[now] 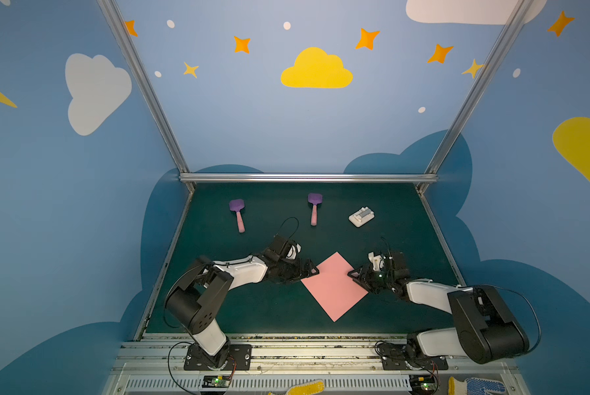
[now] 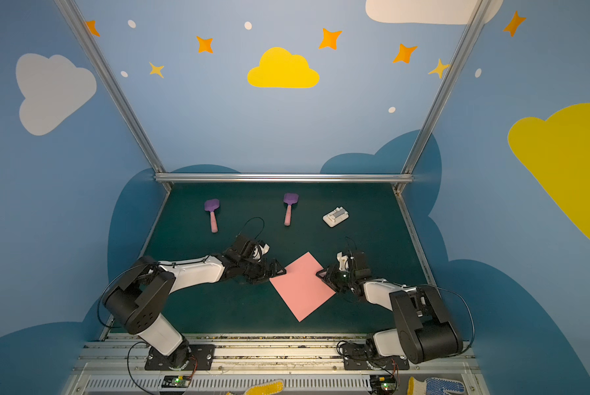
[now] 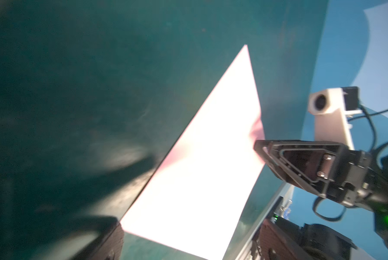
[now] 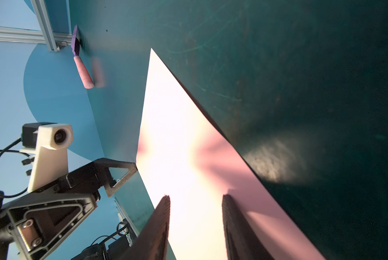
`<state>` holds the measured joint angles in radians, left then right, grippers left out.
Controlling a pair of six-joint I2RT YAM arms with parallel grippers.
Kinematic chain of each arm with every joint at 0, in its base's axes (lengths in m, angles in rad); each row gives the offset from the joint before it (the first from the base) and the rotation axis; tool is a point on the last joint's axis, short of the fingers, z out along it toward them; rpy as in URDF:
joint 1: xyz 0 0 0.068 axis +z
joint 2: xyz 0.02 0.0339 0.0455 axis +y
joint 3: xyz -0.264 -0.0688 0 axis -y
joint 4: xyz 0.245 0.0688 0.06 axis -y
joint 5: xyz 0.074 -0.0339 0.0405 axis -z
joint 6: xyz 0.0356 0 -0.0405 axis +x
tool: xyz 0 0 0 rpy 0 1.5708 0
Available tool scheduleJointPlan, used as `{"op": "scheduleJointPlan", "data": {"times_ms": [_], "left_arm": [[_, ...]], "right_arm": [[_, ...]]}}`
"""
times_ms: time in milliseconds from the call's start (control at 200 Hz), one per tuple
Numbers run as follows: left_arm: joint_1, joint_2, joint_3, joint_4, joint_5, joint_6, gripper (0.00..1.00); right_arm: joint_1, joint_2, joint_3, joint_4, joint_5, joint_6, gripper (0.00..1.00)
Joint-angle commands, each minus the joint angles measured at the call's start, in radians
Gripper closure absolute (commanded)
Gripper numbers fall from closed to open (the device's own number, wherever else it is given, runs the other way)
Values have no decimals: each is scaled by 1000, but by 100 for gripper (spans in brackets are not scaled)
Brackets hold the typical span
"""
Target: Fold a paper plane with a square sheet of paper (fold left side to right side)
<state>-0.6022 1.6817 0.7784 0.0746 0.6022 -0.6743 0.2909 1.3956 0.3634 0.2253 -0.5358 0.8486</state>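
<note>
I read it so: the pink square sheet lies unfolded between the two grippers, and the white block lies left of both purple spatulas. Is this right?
Not quite. The white block lies right of both purple spatulas, as both top views show. The rest holds: the square sheet of paper lies unfolded between the left gripper and the right gripper.

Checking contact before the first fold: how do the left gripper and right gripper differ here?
The left gripper stands wide open; the right gripper's jaws are narrower. The left gripper's fingertips sit at the square sheet of paper's left corner; the right gripper's fingers lie over the sheet near its right corner. Both are low, and neither visibly grips it.
</note>
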Motion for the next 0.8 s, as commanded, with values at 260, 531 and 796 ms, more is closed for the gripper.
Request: {"op": "scheduleJointPlan", "data": {"times_ms": [260, 531, 796], "left_arm": [[-39, 185, 41, 93, 127, -8, 5], [-41, 182, 192, -136, 60, 99, 4], [-57, 191, 131, -102, 22, 61, 5]], "right_arm": [[16, 68, -44, -139, 37, -11, 59], [14, 16, 6, -203, -15, -39, 57], [1, -270, 70, -545, 113, -38, 40]]}}
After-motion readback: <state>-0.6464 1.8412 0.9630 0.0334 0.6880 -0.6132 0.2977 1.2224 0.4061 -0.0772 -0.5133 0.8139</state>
